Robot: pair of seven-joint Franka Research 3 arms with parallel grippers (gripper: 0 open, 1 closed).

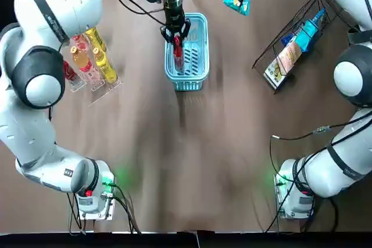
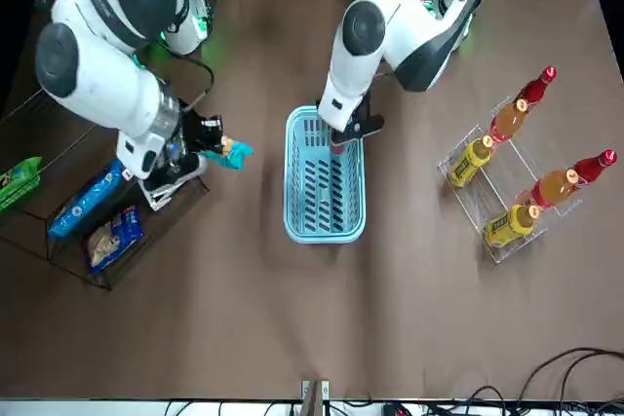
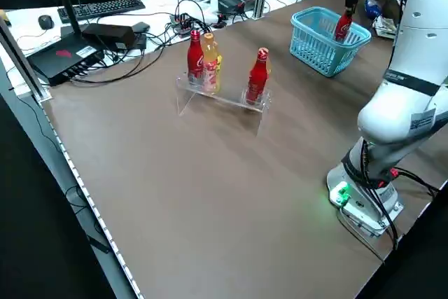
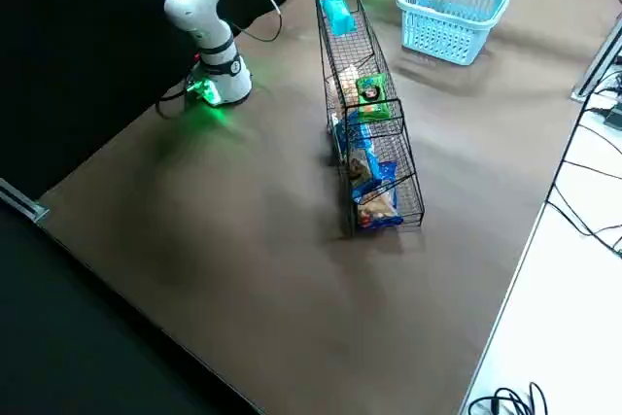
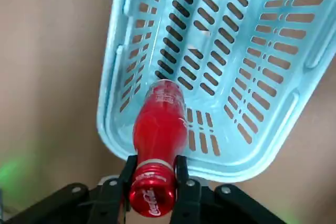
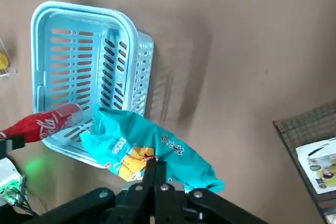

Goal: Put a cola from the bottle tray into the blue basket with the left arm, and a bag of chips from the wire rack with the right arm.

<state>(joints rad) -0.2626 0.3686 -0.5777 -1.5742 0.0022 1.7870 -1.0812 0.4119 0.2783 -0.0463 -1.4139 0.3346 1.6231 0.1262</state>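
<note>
Brown table (image 3: 175, 194) — beyond it, a white desk (image 3: 28, 15) with keyboard (image 3: 101, 7).

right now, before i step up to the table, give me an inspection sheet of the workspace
surface: brown table, bare in the middle.
job's things: cola held by its neck over the blue basket; bag of chips held in the air beside the basket, not over it; wire rack holds more snack bags; bottle tray holds six bottles.
clutter: nothing seen.
grippers: left gripper shut on the cola; right gripper shut on the bag of chips.
cables: base cables by the right arm's base; loose desk cables off the table.
surroundings: keyboard on a side desk.
</note>
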